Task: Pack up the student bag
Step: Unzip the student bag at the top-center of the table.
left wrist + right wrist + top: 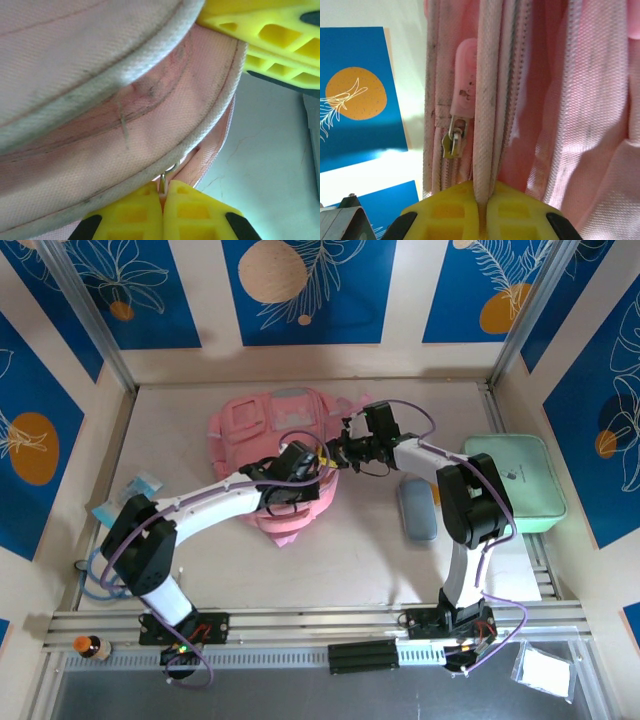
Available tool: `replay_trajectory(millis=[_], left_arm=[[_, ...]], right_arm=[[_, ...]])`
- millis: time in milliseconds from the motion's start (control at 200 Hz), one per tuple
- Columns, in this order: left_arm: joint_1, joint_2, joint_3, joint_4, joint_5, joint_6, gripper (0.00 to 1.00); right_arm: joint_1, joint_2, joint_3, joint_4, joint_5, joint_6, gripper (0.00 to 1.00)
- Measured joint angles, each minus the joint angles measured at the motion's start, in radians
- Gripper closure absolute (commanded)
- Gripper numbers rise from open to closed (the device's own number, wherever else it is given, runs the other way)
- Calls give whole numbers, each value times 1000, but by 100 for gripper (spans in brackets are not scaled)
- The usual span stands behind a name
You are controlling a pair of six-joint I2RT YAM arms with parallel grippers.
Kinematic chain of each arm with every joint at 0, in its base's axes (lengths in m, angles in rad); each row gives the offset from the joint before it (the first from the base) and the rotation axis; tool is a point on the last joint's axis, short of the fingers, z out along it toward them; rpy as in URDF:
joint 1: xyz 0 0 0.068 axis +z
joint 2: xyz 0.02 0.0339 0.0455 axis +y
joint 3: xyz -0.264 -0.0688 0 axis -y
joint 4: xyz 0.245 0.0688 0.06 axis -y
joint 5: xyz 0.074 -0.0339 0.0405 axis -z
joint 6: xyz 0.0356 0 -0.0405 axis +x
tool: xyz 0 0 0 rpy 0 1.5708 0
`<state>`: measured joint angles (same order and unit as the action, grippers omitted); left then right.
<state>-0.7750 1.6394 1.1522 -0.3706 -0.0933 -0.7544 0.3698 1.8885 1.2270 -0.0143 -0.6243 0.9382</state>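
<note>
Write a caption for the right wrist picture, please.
Right hand pinching the pink bag by its edge, beside a zip pull.

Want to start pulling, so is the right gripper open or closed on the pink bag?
Closed. On the right gripper, the yellow fingers meet, pinching a piped seam of the student bag.

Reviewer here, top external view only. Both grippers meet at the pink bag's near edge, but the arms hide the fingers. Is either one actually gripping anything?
Observer: Yes. The left wrist view shows the left gripper shut, apparently pinching a small metal zip ring at the edge of the student bag.
Operator: And the right?
Observer: The right gripper is shut on a piped seam of the bag.
Operator: Does it hold a zip pull?
Observer: No. A slider with a pink pull tab hangs just left of that seam, clear of the fingers.
</note>
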Motion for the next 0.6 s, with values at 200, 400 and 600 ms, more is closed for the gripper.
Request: replay_trajectory(millis=[200,400,600], left_arm=[[67,-54,-44,-50,93,106,100],[154,-159,-152,-93,138,203,100],[163,-167,-144,-82,182,289,100]], right_arm=[[-46,0,-8,8,0,10,94],[-105,0,-10,7,1,13,91],[-117,-39,-57,50,41,60,64]])
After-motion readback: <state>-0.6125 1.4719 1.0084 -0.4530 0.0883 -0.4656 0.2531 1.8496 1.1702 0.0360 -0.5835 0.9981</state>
